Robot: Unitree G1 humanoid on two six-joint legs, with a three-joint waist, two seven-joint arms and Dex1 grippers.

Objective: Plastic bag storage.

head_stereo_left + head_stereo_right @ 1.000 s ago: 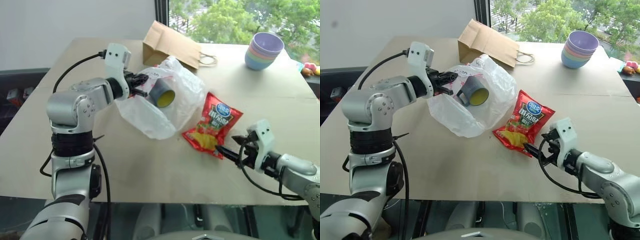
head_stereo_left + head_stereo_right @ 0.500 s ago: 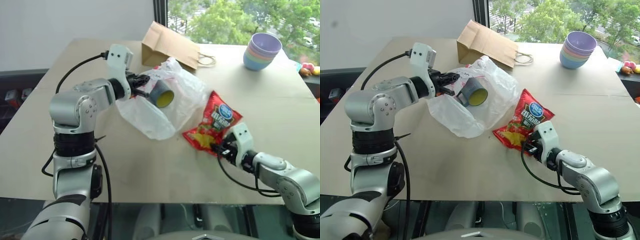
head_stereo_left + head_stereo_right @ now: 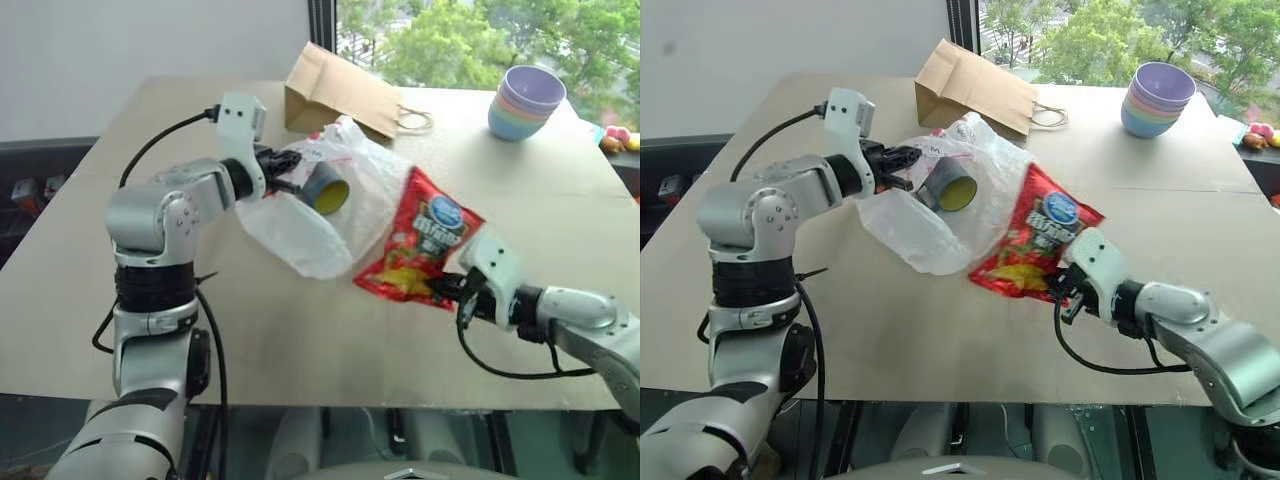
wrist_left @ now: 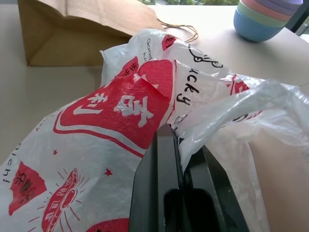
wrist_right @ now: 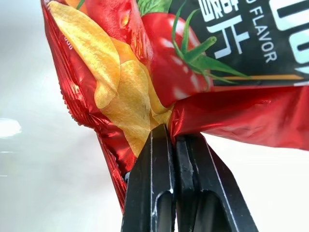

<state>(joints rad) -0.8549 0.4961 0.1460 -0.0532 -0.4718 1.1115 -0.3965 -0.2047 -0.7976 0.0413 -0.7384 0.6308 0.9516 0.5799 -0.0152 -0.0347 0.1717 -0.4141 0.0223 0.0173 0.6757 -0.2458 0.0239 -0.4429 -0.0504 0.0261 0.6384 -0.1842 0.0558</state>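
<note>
The plastic bag (image 3: 305, 225), translucent white with red print, lies open in the middle of the table with a grey cup (image 3: 327, 188) with a yellow inside in its mouth. My left gripper (image 3: 285, 168) is shut on the bag's rim (image 4: 181, 123) and holds it up. My right gripper (image 3: 447, 290) is shut on the lower corner of a red snack packet (image 3: 420, 250), which hangs lifted off the table beside the bag. In the right wrist view the packet's foil (image 5: 159, 77) sits pinched between the black fingers (image 5: 154, 183).
A brown paper bag (image 3: 335, 90) lies at the table's far side. A stack of pastel bowls (image 3: 527, 100) stands at the far right. Small colourful objects (image 3: 615, 140) sit at the right edge.
My right gripper closed on the snack packet's lower corner and lifted it up and leftward toward the bag. The left gripper kept still, holding the bag.
</note>
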